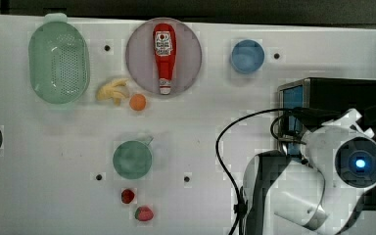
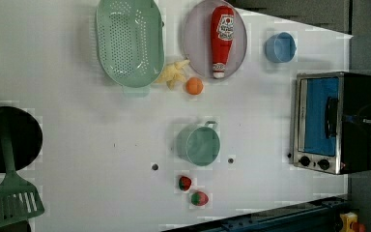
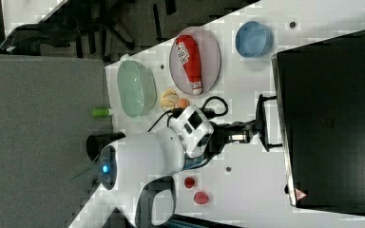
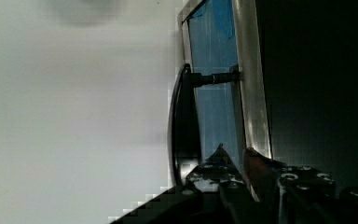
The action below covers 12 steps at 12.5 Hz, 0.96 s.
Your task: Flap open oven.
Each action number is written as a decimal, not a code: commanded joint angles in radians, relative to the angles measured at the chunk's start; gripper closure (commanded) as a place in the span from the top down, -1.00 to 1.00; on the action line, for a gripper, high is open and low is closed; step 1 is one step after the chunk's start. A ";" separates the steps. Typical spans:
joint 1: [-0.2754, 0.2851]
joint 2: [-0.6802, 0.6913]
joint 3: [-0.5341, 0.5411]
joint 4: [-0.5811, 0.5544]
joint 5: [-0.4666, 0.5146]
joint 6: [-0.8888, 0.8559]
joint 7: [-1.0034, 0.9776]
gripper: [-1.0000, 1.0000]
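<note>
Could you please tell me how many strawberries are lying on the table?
2. One strawberry lies just below the green cup in the top view; the second strawberry sits beside it, nearer the top view's bottom edge. More could be hidden under the arm.

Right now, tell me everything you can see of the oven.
The oven is a black box with a silver metal front frame, a blue-tinted glass door and two small black knobs. It lies on the white table, at the left view's right edge. The door looks shut against the frame. The gripper is at the black bar handle, apparently touching it.
</note>
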 commanded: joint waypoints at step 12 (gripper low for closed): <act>0.057 0.071 0.053 -0.083 -0.191 0.093 0.188 -0.65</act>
